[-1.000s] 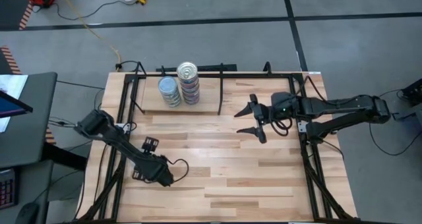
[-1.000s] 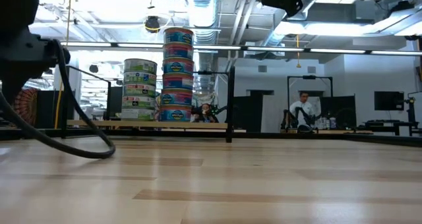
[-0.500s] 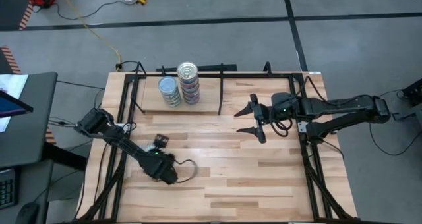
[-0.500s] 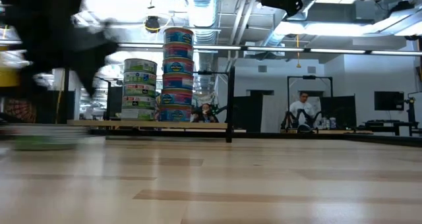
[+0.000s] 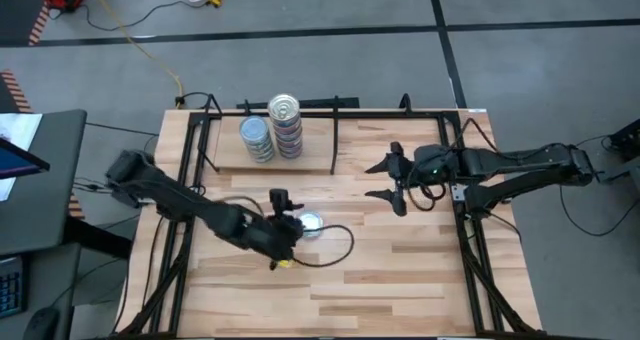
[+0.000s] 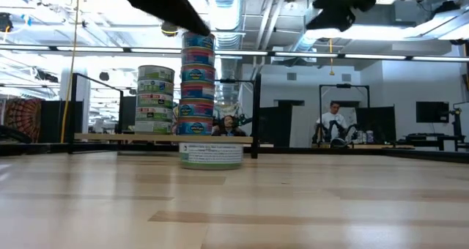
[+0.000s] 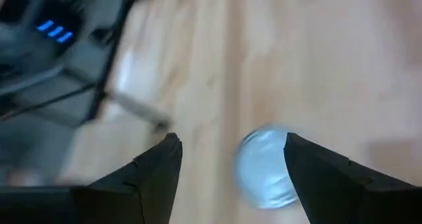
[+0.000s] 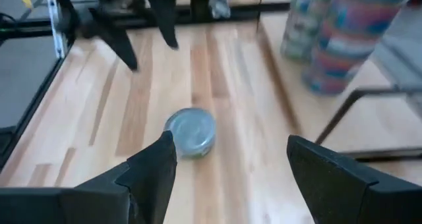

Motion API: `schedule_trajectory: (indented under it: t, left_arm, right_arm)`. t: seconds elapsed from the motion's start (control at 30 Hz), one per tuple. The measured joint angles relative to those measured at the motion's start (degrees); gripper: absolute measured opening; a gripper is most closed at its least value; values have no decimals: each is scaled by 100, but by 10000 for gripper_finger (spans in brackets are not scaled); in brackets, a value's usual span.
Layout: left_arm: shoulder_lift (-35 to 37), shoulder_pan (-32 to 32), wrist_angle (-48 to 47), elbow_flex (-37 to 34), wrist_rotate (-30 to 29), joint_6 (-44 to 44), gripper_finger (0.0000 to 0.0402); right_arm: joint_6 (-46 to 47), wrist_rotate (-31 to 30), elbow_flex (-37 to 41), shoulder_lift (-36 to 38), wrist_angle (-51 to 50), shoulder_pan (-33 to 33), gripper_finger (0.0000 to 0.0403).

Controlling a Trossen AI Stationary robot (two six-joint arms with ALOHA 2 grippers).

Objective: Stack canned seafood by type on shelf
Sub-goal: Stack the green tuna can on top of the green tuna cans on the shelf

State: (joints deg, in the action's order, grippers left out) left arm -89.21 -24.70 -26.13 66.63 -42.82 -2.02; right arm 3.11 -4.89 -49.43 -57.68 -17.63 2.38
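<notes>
from the left, we see the left arm reaching low across the desk [image 5: 400, 270] toward its middle, elbow near the left frame, a black cable looping behind the wrist. its left tool [image 5: 290, 228] hangs over the desk with its fingers [image 7: 158, 168] spread; in the left wrist view a tin shows between them. just beside that tool lies a single loose tin [image 5: 311, 223] with a bluish-grey top, flat on the bare desk, in front of the shelf and apart from it. in the low view this tin [image 6: 211, 154] stands alone ahead of the stacks.

farther back, on the shelf [image 5: 310, 155], a light plank inside a thin black frame, we see two stacks side by side and close together: the shorter stack [image 5: 257, 138] with a bluish-grey top on the left, and the taller stack [image 5: 286, 125] with a shiny pull-tab top just to its right. a black divider rod [image 5: 334, 140] stands to the right of the stacks, with bare plank between.

on the right, the right arm stretches in level from the right edge, raised above the desk. its right tool [image 5: 385, 180] points left toward the loose tin, fingers [image 8: 148, 171] spread and empty, well apart from the tin.

in the room beyond the desk, a person [image 6: 335, 124] is visible in the low view.
</notes>
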Motion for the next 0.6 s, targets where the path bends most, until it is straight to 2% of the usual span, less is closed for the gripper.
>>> schedule_trajectory:
  t: [0.17,0.3,0.47,0.6]
  left_arm:
    - [898,247,2199,-1290,1114,76,256]
    - [1331,573,3740,-2319,1487,-594,256]
    - [1521,927,4699,-3048,1412,-1269,256]
    - [1534,1008,4879,-3192,1441,-1297,256]
  right_arm:
    - [763,-292,314,-635,278,544,311]
    - [1443,-458,516,-1507,1077,712,311]
    - [2249,-904,356,-2766,1598,714,311]
    - [2534,-1034,-131,-3592,1691,703,311]
